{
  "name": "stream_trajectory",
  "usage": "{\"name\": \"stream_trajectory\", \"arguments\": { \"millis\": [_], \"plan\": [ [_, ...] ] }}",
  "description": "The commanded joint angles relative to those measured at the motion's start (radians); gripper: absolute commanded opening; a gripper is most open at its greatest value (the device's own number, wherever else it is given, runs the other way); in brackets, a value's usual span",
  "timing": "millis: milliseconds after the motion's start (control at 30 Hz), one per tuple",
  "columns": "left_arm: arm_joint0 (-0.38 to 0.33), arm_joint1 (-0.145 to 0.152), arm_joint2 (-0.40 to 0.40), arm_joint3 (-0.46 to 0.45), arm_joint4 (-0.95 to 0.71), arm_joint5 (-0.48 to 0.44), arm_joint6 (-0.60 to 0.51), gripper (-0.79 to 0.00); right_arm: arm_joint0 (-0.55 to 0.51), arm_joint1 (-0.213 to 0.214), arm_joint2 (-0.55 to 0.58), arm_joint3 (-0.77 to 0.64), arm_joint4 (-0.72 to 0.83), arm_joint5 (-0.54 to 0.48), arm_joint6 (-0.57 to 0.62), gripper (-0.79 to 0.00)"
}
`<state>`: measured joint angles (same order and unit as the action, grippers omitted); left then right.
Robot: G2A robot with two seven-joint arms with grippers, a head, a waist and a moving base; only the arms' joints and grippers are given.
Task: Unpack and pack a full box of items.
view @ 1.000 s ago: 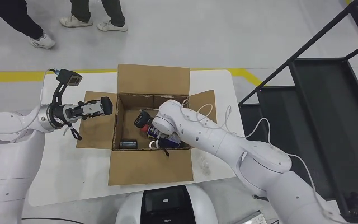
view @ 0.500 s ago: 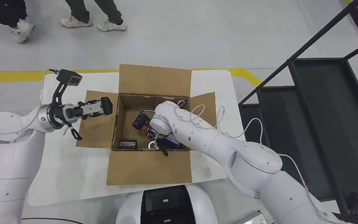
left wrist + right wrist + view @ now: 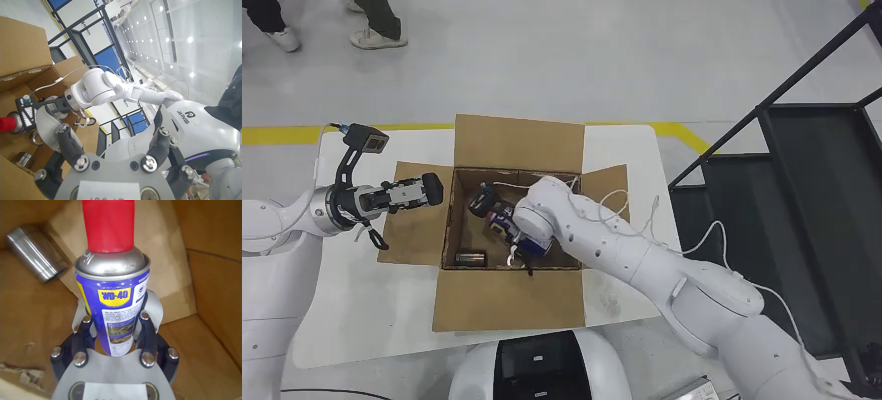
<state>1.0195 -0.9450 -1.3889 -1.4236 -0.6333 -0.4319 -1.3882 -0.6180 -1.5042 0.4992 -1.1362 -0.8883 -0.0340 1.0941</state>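
The right gripper (image 3: pixel 113 321) is pinching the spray can (image 3: pixel 111 283) low on its body inside the box (image 3: pixel 517 140), so the can is risking tilting and snagging a wall. The left gripper (image 3: pixel 432 188) is hovering, jaws spread.

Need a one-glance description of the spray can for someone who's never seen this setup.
Find the open cardboard box in the middle of the white table. In its opening, the right tool is shut around the lower body of the spray can. Unlike the bare metal cylinder lying nearby, it has a blue-and-yellow body and a red cap.
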Motion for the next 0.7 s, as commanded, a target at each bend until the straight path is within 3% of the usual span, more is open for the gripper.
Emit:
{"name": "stream_trajectory", "arguments": {
  "millis": [0, 167, 300, 667],
  "plan": [
    [0.0, 0.0, 0.0, 0.0, 0.0, 0.0, 0.0, 0.0, -0.065, 0.044, 0.067, -0.13, -0.059, 0.031, -0.011, -0.785],
    [0.0, 0.0, 0.0, 0.0, 0.0, 0.0, 0.0, 0.0, -0.245, 0.13, 0.237, -0.369, -0.17, 0.055, -0.043, -0.785],
    [0.0, 0.0, 0.0, 0.0, 0.0, 0.0, 0.0, 0.0, -0.385, 0.176, 0.359, -0.516, -0.211, 0.023, -0.11, -0.785],
    [0.0, 0.0, 0.0, 0.0, 0.0, 0.0, 0.0, 0.0, -0.405, 0.181, 0.376, -0.532, -0.215, 0.016, -0.118, -0.785]
  ]
}}
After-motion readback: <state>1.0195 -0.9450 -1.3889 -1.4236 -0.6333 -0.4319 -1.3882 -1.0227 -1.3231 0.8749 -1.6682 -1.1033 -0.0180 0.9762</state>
